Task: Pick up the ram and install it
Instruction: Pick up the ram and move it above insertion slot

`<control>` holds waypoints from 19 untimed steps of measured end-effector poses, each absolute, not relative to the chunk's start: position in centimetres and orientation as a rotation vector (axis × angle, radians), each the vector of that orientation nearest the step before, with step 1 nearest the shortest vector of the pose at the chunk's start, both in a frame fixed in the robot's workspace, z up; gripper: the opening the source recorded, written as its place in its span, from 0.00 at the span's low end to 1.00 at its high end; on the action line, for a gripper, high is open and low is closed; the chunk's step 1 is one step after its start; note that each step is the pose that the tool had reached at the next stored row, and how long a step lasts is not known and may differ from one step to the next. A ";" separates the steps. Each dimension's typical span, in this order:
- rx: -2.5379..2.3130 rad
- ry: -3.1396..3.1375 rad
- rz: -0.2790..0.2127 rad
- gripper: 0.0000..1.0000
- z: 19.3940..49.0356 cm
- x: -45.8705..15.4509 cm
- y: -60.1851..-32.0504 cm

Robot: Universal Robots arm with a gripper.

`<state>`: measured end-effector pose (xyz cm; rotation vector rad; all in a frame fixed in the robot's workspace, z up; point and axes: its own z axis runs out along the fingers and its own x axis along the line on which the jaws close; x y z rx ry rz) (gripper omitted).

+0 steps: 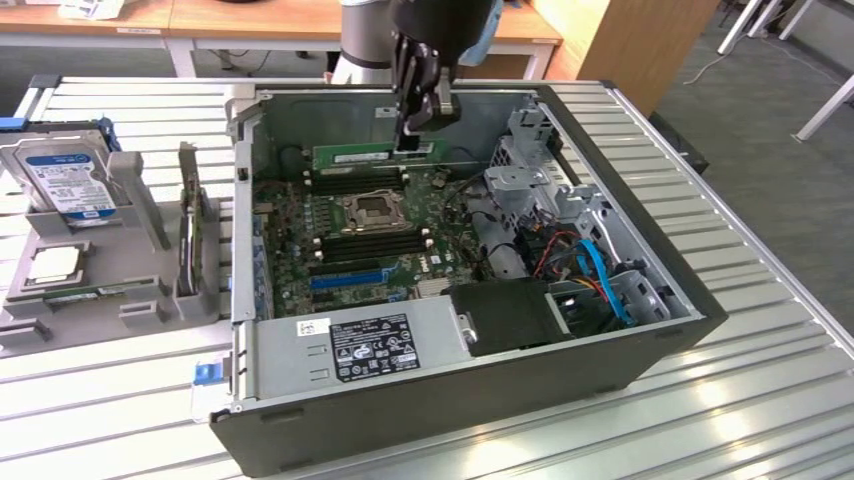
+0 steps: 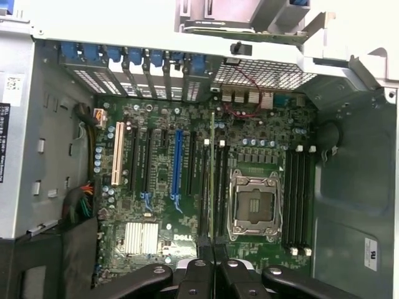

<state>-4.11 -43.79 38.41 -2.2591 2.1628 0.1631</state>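
Observation:
My gripper (image 1: 416,145) hangs inside the open computer case (image 1: 667,330), over its far part, and is shut on the ram (image 1: 354,157). The ram is a long green stick held level on its edge, sticking out from the fingers toward the exterior view's left. In the wrist view the ram (image 2: 212,174) shows edge-on as a thin line running out from my gripper (image 2: 212,258). It lies over the pair of black memory slots (image 2: 214,187) beside the CPU socket (image 2: 254,205), above the board and not seated.
The motherboard (image 1: 360,250) fills the case floor, with the power supply (image 1: 360,345) at the near end and drive cage and cables (image 1: 587,270) on the exterior view's right. Outside, a grey holder (image 1: 80,290) carries a hard drive (image 1: 67,180) and an expansion card (image 1: 187,230).

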 end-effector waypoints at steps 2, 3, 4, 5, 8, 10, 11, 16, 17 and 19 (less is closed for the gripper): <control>-2.259 2.163 0.163 0.12 38.4 -4.1 -43.5; -2.259 2.163 0.163 0.12 38.4 -4.1 -43.3; -2.259 2.163 0.163 0.12 38.4 -4.1 -43.2; -2.259 2.163 0.163 0.12 38.4 -4.1 -43.0; -2.259 2.163 0.163 0.12 38.4 -4.1 -42.6; -2.259 2.163 0.163 0.12 38.4 -4.1 -42.4; -2.259 2.163 0.163 0.12 38.4 -4.1 -42.2; -2.259 2.163 0.163 0.12 38.4 -4.1 -41.8; -2.259 2.163 0.163 0.12 38.4 -4.1 -41.8; -2.259 2.163 0.163 0.12 38.4 -4.1 -41.8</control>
